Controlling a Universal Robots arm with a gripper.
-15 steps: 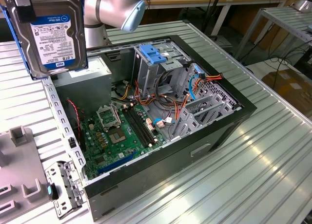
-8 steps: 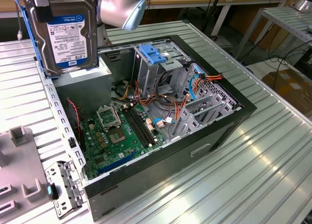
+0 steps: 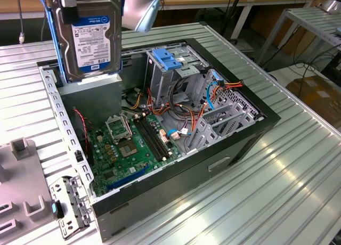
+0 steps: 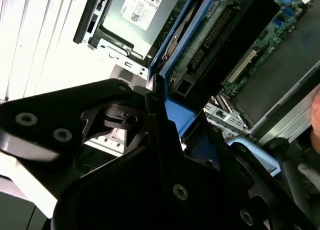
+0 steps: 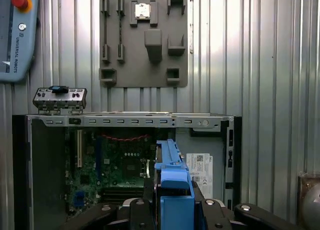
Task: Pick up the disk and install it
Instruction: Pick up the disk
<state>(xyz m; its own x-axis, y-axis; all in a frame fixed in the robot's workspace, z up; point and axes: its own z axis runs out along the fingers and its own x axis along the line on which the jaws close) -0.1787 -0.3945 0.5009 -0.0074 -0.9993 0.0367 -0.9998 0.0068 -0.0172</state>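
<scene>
Pick-up complete: gripper point(image 3: 72, 1) clamped on disk point(image 3: 88, 37), held upright above power supply point(image 3: 90, 93) at corner of open computer case point(image 3: 240, 144). Installation outstanding: disk well apart from drive cage point(image 3: 170, 74), not yet seated.

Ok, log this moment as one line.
claw: shut on disk | disk: upright, in the air over the open computer case, at the exterior view's left | install: not yet done

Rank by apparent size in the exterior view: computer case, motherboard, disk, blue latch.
1. computer case
2-3. motherboard and disk look alike; the disk is raised, likely nearer the camera, and cut by the frame edge, so unranked.
4. blue latch
</scene>
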